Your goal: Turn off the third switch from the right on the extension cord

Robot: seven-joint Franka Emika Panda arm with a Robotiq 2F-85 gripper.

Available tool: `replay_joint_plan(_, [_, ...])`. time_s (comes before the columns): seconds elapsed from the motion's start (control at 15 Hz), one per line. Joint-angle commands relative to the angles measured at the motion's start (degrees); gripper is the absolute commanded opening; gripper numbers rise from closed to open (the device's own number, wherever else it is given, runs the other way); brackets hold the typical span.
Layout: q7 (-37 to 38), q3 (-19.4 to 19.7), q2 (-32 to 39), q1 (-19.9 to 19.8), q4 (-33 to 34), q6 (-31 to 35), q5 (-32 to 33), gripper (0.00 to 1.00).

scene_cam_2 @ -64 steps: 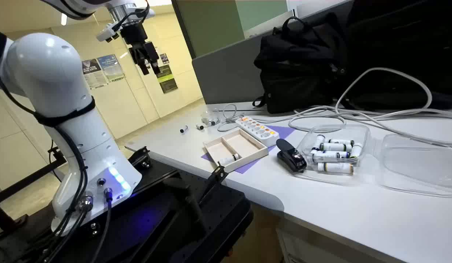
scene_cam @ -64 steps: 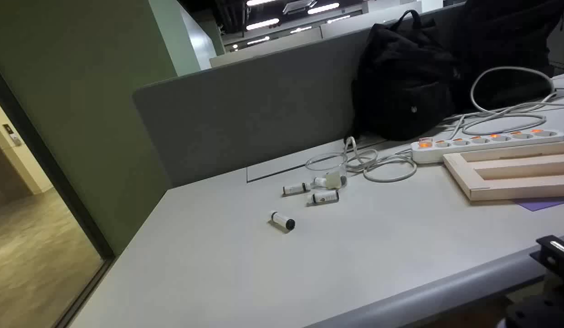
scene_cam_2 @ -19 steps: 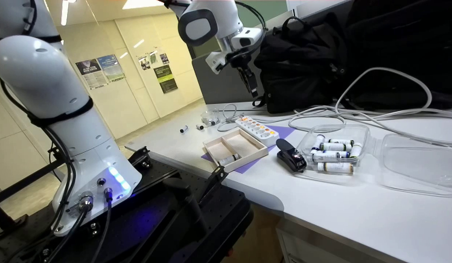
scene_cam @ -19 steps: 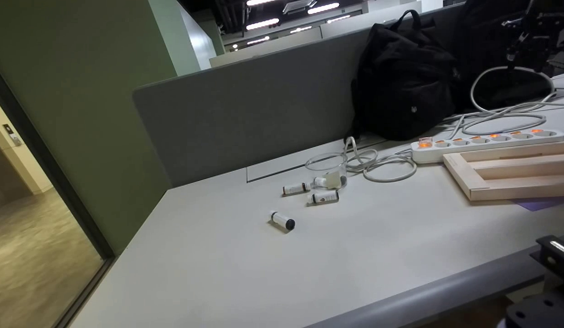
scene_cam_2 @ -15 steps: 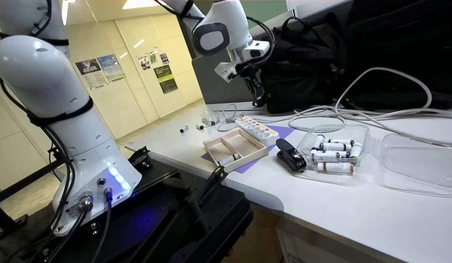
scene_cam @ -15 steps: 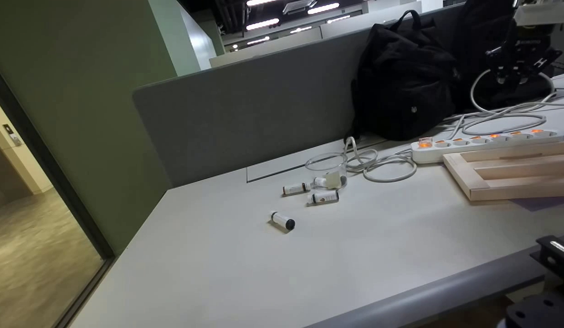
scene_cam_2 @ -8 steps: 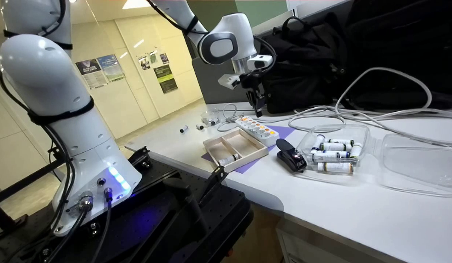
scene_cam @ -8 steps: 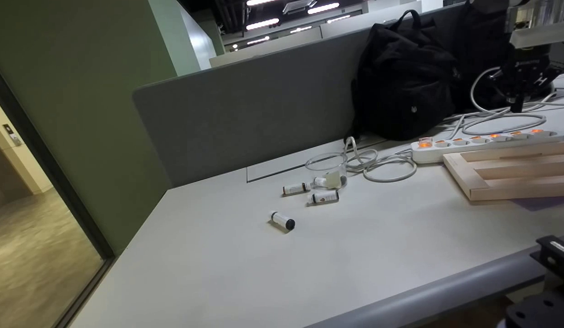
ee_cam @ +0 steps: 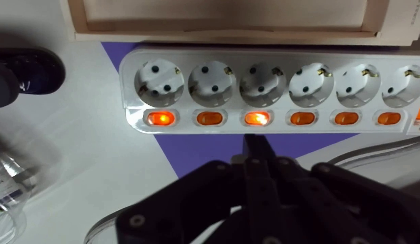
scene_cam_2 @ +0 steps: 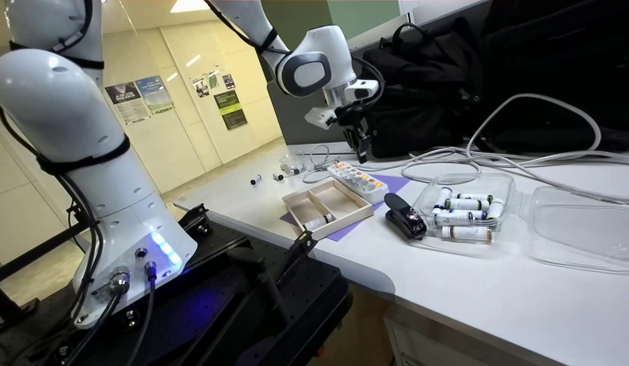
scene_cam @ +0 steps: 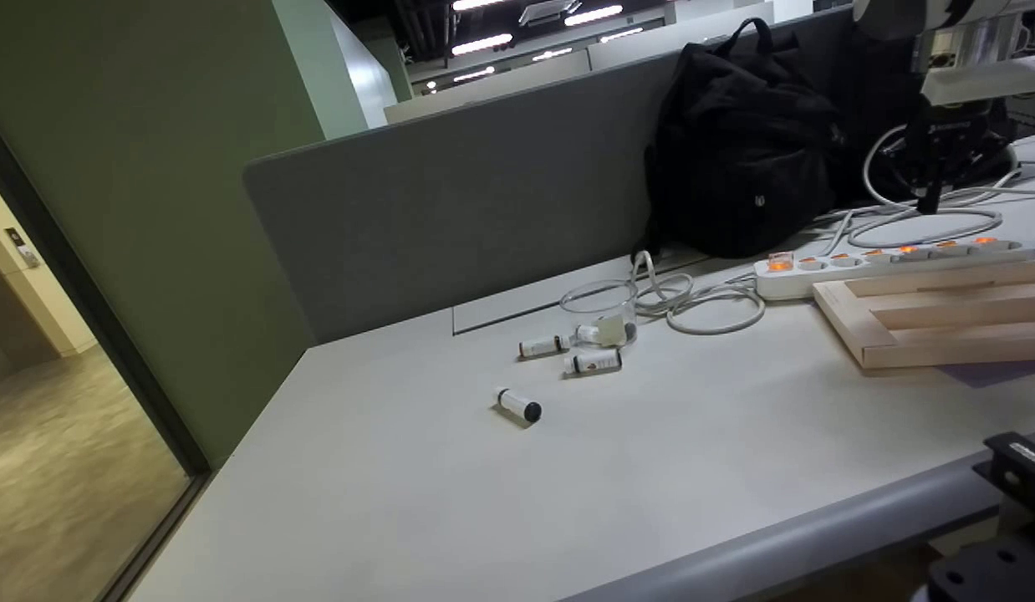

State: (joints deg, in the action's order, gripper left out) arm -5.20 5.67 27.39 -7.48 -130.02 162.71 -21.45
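Note:
The extension cord [ee_cam: 216, 130] is a long white strip lying on the table, with a row of sockets and small orange switches. In an exterior view, the third switch from the right [scene_cam: 908, 248] glows; in the wrist view that lit switch [ee_cam: 257, 118] is third from the left end. An end switch [ee_cam: 160, 118] is also lit, while its neighbour switch [ee_cam: 210, 118] looks dark. My gripper [ee_cam: 254, 137] is shut and empty, fingertips together, just below the lit third switch in the wrist view. In an exterior view the gripper [scene_cam_2: 363, 158] hangs above the strip, apart from it.
A pale wooden framed board [scene_cam_2: 331, 206] lies right along the strip. Purple paper [ee_cam: 210, 149] is underneath. A black stapler-like object [scene_cam_2: 406, 216] and a clear box [scene_cam_2: 464, 203] of small bottles stand nearby. Loose white cables [scene_cam: 927, 226] and a black backpack [scene_cam: 739, 150] are behind.
My arm has swung over the table and come down above the strip. The fingers, apart a second ago, have closed. In the last half second the gripper shifted slightly. The strip has not moved.

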Motion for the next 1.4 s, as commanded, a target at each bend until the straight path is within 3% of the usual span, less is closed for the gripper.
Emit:
replay_joint_plan(0.0, [2.6, -2.2, 3.4, -1.8, 2.9, 1.0, 2.7, 0.00])
replay_joint_plan(1.07, [3.6, -4.2, 10.5, -3.4, 8.3, 1.7, 4.3, 0.00])
replay_joint_plan(1.33, [5.0, -3.2, 10.5, -1.6, 8.1, 1.0, 5.1, 0.00])
